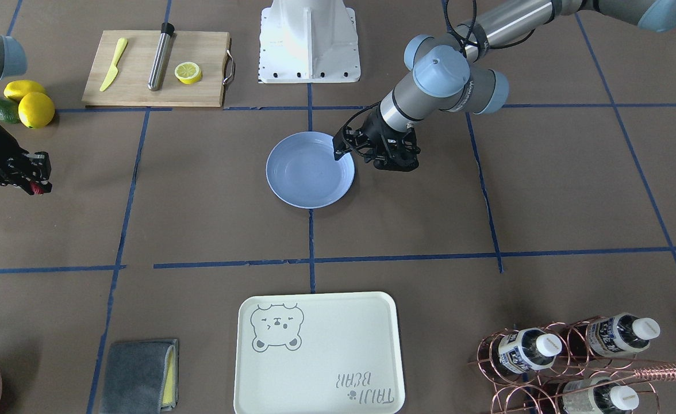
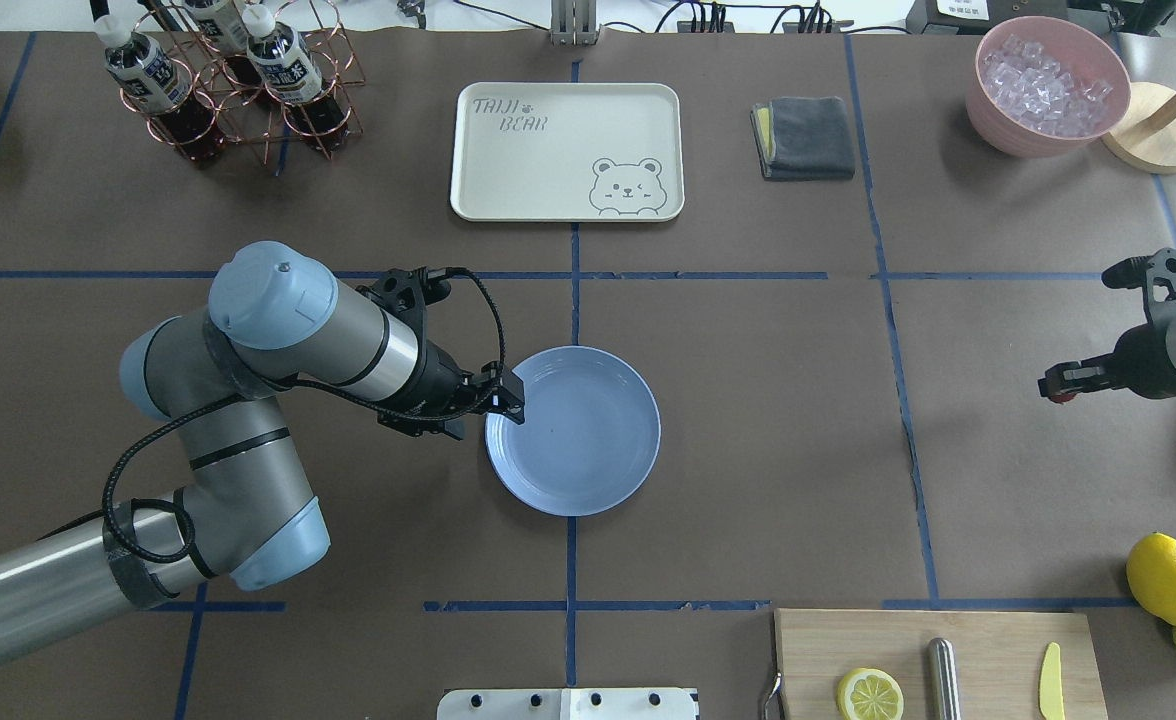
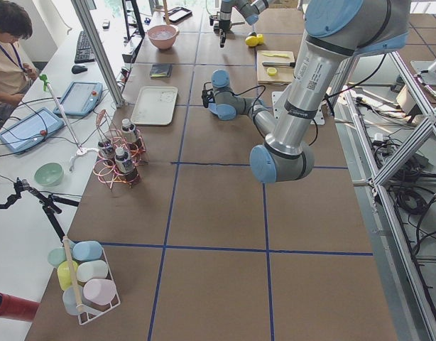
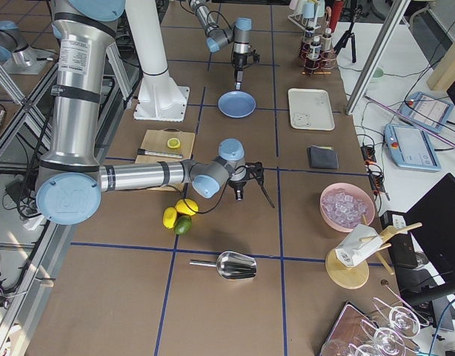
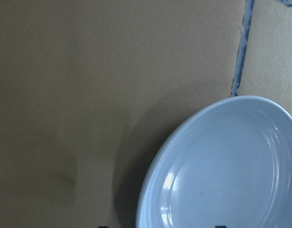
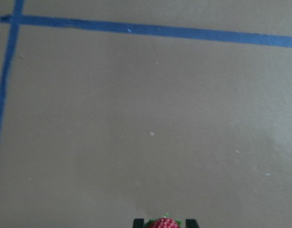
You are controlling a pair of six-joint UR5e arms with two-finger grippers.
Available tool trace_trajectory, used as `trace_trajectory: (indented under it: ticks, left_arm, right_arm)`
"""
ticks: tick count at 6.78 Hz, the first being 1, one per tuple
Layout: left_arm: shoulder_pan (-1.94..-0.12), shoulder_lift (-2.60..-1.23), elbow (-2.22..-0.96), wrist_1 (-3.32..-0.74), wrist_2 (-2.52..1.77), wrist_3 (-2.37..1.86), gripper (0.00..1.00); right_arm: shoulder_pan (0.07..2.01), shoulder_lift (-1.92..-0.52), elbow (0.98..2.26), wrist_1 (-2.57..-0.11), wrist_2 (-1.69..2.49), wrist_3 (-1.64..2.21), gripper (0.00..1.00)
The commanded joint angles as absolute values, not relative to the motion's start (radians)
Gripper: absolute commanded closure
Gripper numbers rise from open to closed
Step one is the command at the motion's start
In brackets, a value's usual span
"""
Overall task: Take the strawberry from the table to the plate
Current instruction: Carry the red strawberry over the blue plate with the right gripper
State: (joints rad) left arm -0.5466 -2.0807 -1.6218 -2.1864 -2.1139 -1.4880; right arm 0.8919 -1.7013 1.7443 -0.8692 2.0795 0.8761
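Note:
The tiny red strawberry (image 6: 165,223) sits pinched between the fingertips of my right gripper (image 1: 36,185), which is shut on it just above the brown table (image 1: 200,218) at my far right. The overhead view shows the same berry (image 2: 1056,392) at the tip of that gripper (image 2: 1054,385). The light-blue plate (image 2: 588,440) lies empty at the table's middle. My left gripper (image 2: 483,412) hangs open over the plate's rim (image 5: 150,190), one finger above the plate and one outside it. That gripper (image 1: 368,156) holds nothing.
A cutting board (image 1: 142,86) with a lemon half (image 1: 188,72), yellow knife and metal rod lies near my base. Lemons (image 1: 36,109) and an avocado sit beside my right arm. Across the table are a cream bear tray (image 1: 318,356), grey cloth (image 1: 137,374), bottle rack (image 1: 568,362) and ice bowl (image 2: 1048,85).

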Motion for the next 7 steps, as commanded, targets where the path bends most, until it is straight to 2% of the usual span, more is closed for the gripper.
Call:
trace_trajectory:
  ticks: [1, 3, 5, 6, 7]
  left_arm:
    - [-0.578, -1.96, -1.788, -2.184, -2.103, -1.48, 0.2]
    - [-0.646, -1.878, -1.848, -2.187, -2.108, -1.462, 0.2]
    - [-0.676, -1.768, -1.926, -2.186, -2.106, -1.418, 0.2]
    - [-0.689, -1.741, -1.94, -2.187, -2.105, -1.41, 0.2]
    - [-0.689, -1.74, -1.94, -2.186, -2.102, -1.41, 0.2]
  right_arm:
    - [0.797, -1.547, 1.805, -0.882, 2.071, 1.187, 1.0]
    - [0.641, -1.348, 1.805, -0.928, 1.978, 1.455, 1.0]
    - [0.482, -1.118, 1.789, -1.174, 1.846, 1.596, 1.0]
    - [0.438, -0.994, 1.722, -1.248, 1.783, 1.652, 1.0]
    - [0.405, -0.886, 1.6, -1.25, 1.731, 1.676, 1.0]
